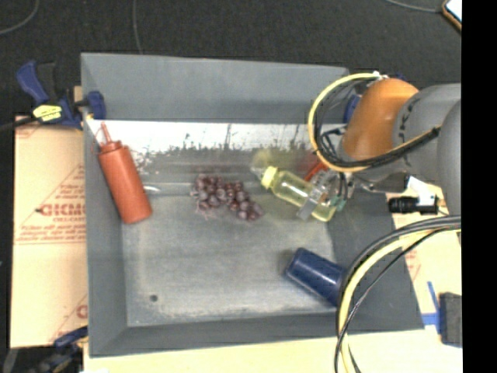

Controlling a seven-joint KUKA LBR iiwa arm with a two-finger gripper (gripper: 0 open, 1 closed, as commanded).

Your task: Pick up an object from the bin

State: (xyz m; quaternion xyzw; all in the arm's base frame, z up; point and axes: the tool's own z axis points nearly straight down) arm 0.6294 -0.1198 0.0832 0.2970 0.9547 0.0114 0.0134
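My gripper (330, 194) sits at the bin's (233, 286) right side, against the base of a clear yellow bottle (289, 187) lying just right of the grapes (227, 196). I cannot tell whether it is open or gripping. A blue cup (314, 273) lies nearby.

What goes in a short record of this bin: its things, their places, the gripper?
bin: grey metal
left: red squeeze bottle, lying down
middle: bunch of purple grapes
right: clear yellowish bottle, on its side
front right: dark blue cup, tipped over
gripper: at the yellowish bottle's right end
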